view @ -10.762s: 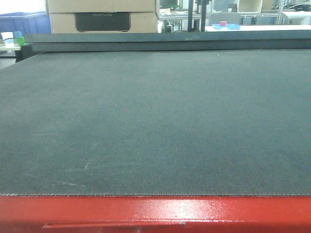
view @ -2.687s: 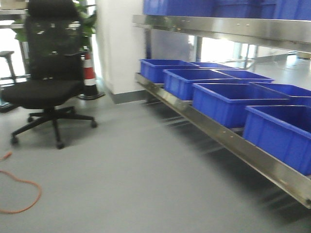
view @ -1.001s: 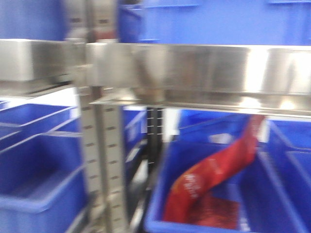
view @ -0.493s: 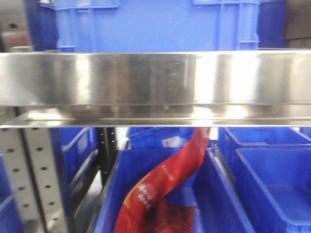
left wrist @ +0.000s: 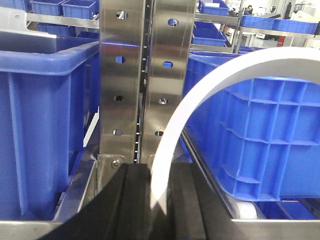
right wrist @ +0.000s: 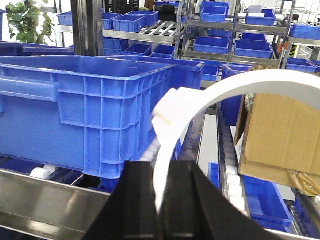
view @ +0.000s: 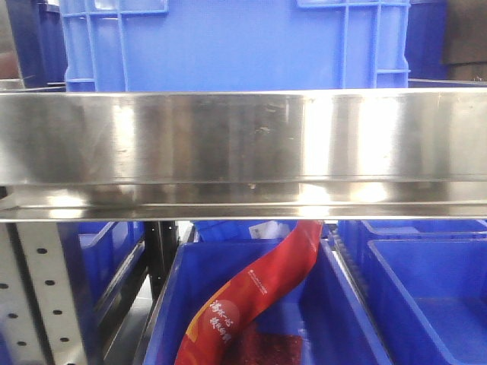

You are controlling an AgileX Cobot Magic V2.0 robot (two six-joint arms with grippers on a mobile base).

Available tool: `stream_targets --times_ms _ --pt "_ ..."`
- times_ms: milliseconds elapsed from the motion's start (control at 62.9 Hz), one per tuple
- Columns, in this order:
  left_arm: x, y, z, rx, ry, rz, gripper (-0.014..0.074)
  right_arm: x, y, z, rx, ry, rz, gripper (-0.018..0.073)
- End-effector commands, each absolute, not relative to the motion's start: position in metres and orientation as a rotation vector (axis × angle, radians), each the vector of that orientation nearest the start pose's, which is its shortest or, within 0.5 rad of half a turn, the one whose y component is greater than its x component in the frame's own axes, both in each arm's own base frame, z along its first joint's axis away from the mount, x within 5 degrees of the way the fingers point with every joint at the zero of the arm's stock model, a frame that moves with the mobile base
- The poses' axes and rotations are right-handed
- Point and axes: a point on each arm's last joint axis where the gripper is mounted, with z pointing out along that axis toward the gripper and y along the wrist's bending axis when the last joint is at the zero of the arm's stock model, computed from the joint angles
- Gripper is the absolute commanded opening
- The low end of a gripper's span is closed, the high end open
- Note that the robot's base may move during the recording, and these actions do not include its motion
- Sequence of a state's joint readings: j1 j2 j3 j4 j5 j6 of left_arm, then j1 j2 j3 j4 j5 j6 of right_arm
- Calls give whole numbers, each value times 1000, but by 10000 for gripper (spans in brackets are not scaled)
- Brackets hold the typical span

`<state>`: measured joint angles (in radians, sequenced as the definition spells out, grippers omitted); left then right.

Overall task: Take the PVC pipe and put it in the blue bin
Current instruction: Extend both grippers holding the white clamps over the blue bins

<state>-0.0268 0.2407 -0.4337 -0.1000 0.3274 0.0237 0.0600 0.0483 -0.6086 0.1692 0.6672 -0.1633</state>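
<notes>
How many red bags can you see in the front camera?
1. The red bag lies in the middle blue bin on the lower shelf, and its top end passes behind the steel shelf rail. Others may be hidden behind that rail.

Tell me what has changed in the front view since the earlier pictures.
The robot moved: from the table, past a chair, up to the rack. The front view now faces the steel shelf rail. The red bag still lies in the lower blue bin.
</notes>
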Motion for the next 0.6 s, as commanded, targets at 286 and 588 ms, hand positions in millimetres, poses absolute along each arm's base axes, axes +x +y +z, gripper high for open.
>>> stream_targets --times_ms 286,588 --pt "59 -4 318 -27 1578 -112 -111 -4 9 344 -149 1550 95 -169" --pt "59 -4 318 -27 1578 -112 -111 -4 9 344 -149 1550 95 -169"
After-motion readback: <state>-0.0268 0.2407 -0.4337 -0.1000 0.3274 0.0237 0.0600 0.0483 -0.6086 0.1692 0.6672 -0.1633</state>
